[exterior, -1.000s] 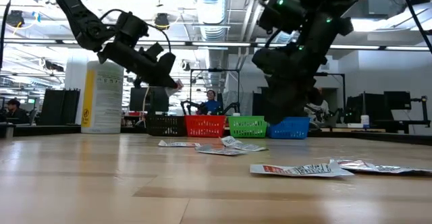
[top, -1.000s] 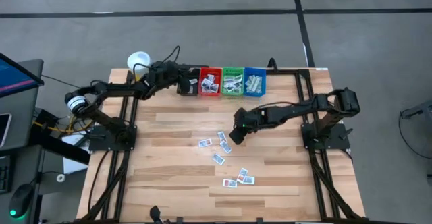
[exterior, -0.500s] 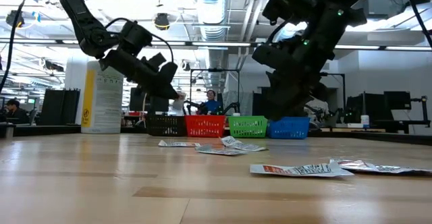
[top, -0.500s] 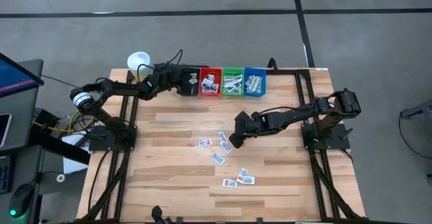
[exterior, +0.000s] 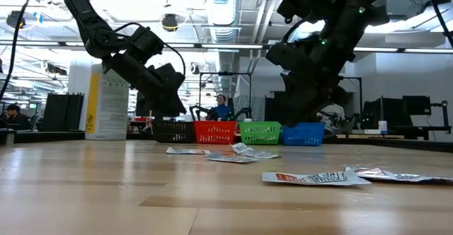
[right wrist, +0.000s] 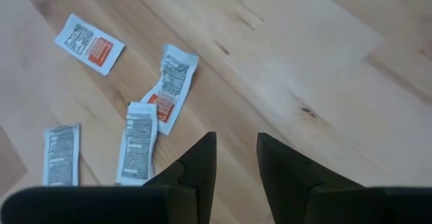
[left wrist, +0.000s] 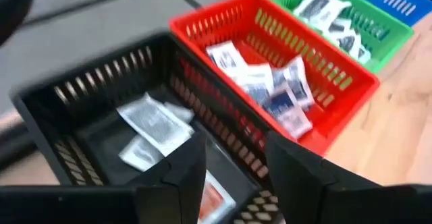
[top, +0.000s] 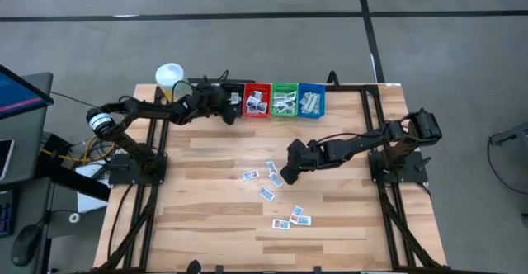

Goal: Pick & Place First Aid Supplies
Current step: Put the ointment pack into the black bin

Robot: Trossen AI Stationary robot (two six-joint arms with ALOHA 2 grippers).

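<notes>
We judge the sorting partly done: the black bin (left wrist: pixel 81 116), red bin (left wrist: pixel 337 82), green bin (top: pixel 285 99) and blue bin (top: pixel 312 99) each hold packets, while about eight first aid supplies (top: pixel 271 179) lie loose on the table (top: pixel 206 208), well short of the red bin. They are small flat white sachets with dark or orange print. Our left gripper (left wrist: pixel 233 177) hangs over the black bin, fingers apart and empty. Our right gripper (right wrist: pixel 236 160) hovers just beside the loose packets, fingers apart with only a narrow gap, holding nothing.
</notes>
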